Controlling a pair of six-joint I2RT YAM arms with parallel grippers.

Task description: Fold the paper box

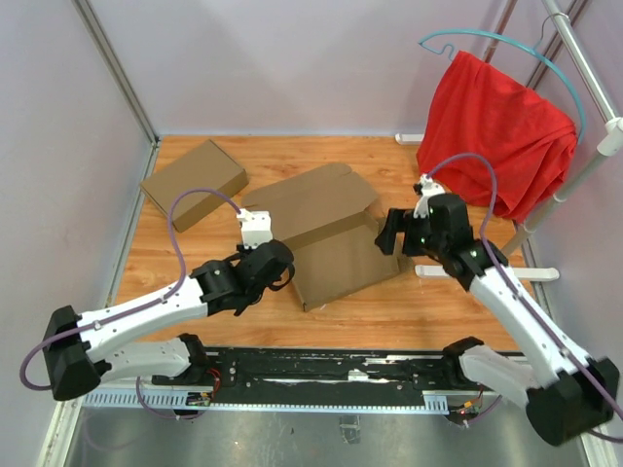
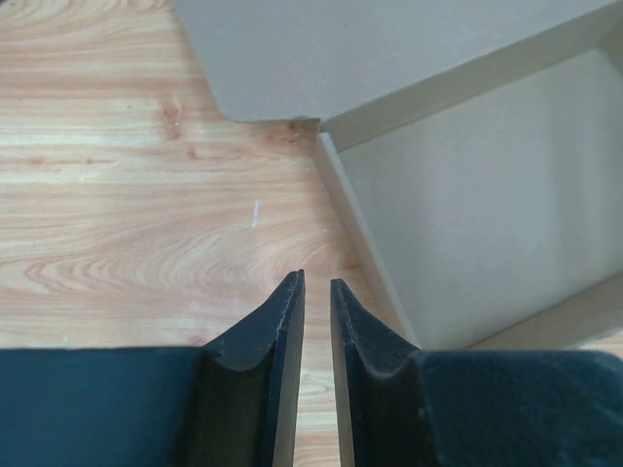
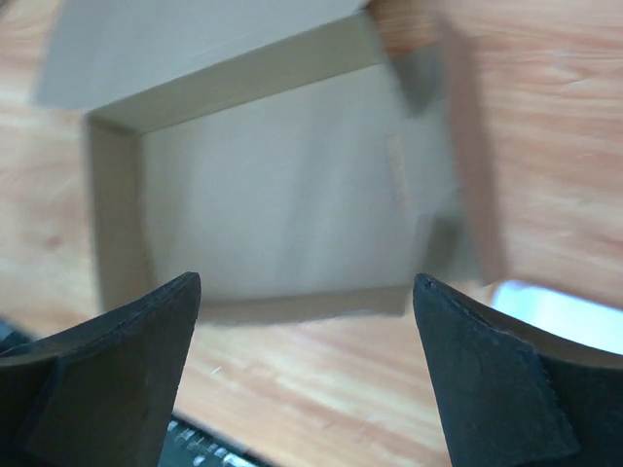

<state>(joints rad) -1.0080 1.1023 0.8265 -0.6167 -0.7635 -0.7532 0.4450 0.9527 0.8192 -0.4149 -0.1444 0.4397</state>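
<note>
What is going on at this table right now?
Two robot arms are working on a brown paper box on the wooden table. Its walls are up except the right one, still folded out; the lid is not yet closed. Neither gripper holds it: the right gripper hovers wide open above it, the left gripper sits by its edge, jaws barely apart.

Left arm runs from its base at lower left up and right toward centre, with the wrist bent and the left end effector pointing right. In the wrist view its fingers sit almost together with a thin slit between them, gripping nothing. Right arm rises from its base at lower right and leans up and left, with the right end effector facing left. Its fingers are spread wide and hold nothing. The two end effectors are well apart.
</note>
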